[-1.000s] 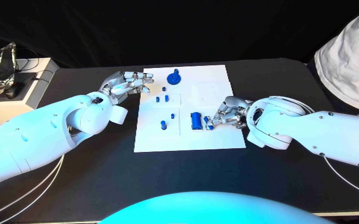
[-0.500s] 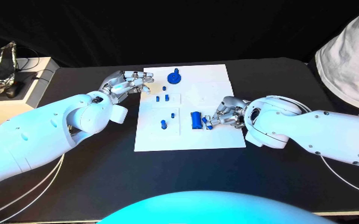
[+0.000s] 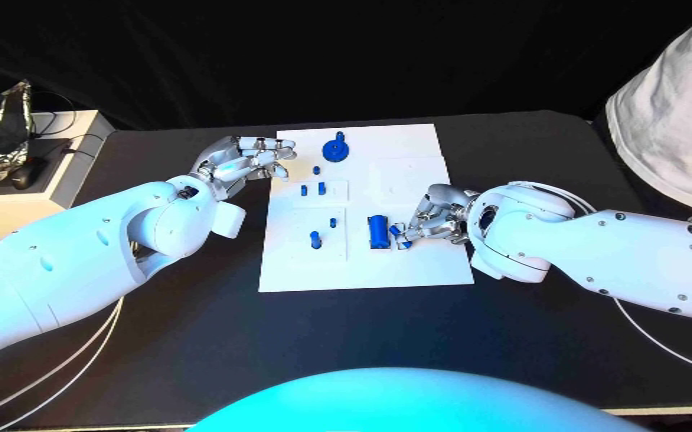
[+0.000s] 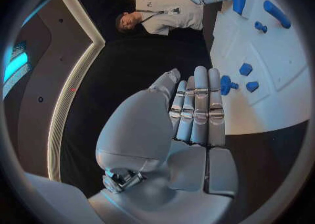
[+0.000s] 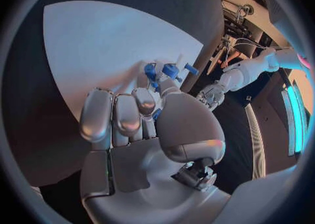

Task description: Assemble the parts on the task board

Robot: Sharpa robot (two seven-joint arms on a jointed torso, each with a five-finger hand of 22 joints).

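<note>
The white task board (image 3: 418,162) lies mid-table. On it are a round blue part (image 3: 335,151) at the far end, several small blue pegs (image 3: 315,240) and an upright blue block (image 3: 378,232). My right hand (image 3: 440,214) hovers just right of the block, its fingers curled, pinching a small blue piece (image 5: 157,113) between thumb and fingers. My left hand (image 3: 245,162) sits at the board's far left edge and holds nothing. In the left wrist view its fingers (image 4: 197,108) lie straight, pointing at the board (image 4: 262,108) near a small blue peg (image 4: 227,84).
A person in a white garment (image 3: 656,122) is at the table's right far corner. A pale side shelf with gear (image 3: 29,152) stands off the left edge. Bare black table (image 3: 361,342) lies in front of the board.
My right hand has stayed beside the blue block. The left hand has not moved.
</note>
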